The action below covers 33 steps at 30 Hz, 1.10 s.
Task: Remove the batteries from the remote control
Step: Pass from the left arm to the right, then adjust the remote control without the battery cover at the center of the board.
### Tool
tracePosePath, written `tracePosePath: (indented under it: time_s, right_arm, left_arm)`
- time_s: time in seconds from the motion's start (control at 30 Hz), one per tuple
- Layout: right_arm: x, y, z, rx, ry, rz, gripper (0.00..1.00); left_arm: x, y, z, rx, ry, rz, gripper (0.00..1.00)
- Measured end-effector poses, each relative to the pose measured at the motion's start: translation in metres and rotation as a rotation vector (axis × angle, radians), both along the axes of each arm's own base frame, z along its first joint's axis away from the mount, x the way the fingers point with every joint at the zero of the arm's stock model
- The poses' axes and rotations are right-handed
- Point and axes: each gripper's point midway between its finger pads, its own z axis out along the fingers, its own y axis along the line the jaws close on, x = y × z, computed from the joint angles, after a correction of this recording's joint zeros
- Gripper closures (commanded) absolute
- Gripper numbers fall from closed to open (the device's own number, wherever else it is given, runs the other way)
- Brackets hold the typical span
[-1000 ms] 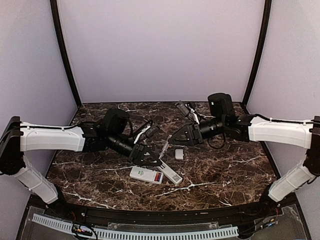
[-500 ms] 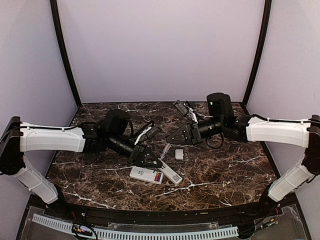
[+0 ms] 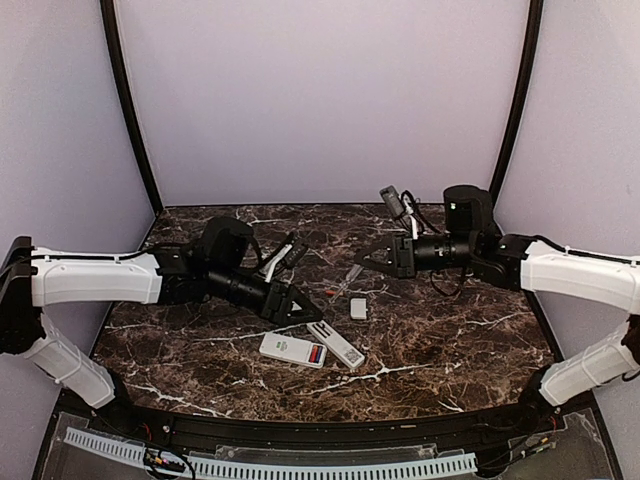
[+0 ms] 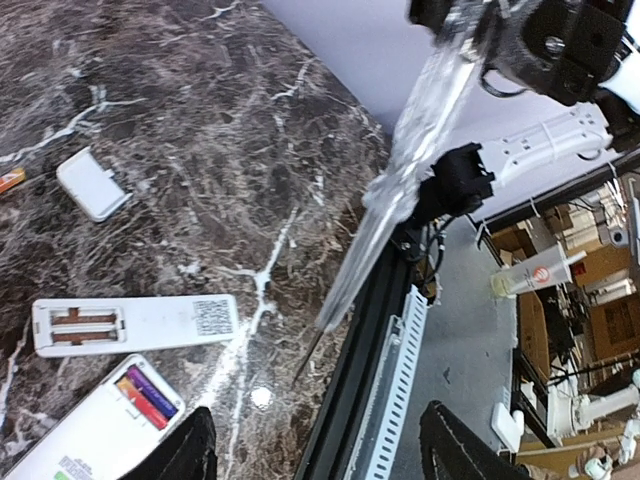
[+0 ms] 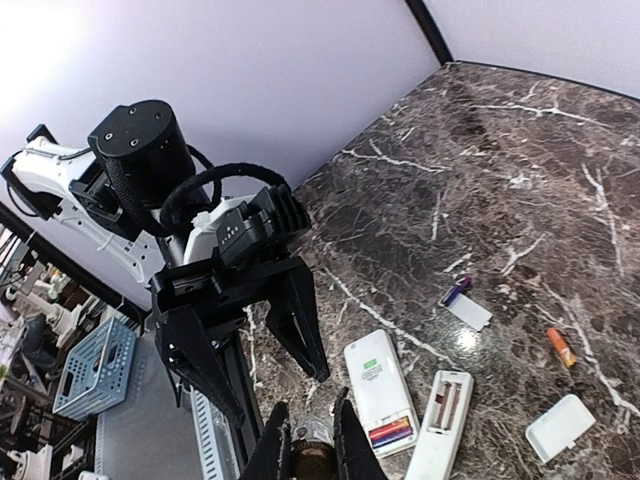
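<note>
Right claw [image 5: 308, 445] gripping clear stick [image 4: 395, 190], two remotes [image 5: 375, 380] [image 5: 440, 430], two loose batteries [image 5: 560, 347] [image 5: 455, 292]

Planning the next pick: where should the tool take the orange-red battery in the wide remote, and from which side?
Probably one end of the orange-red battery, from above: it lies flat, recessed in the wide remote beside the purple cell, only its top exposed.

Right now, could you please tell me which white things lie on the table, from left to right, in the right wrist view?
Wide white plastic remote → narrow white remote with open battery bay → small white rectangular cover plate.
</note>
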Motion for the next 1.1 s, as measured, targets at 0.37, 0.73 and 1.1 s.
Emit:
tracePosePath:
  time_s: [0.37,0.73,1.1]
  right_arm:
    - [0.015,-0.038,0.009,-0.002,-0.070,-0.218,1.00]
    - [0.020,-0.045,0.005,-0.009,-0.067,-0.261,1.00]
    - [0.023,-0.049,0.001,-0.015,-0.058,-0.283,1.00]
  left_arm:
    - [0.046,0.021,-0.083,0.232,0.113,0.202,0.29]
    - [0.065,0.016,-0.119,0.346,0.104,0.217,0.27]
    - [0.068,0.012,-0.143,0.406,0.102,0.170,0.27]
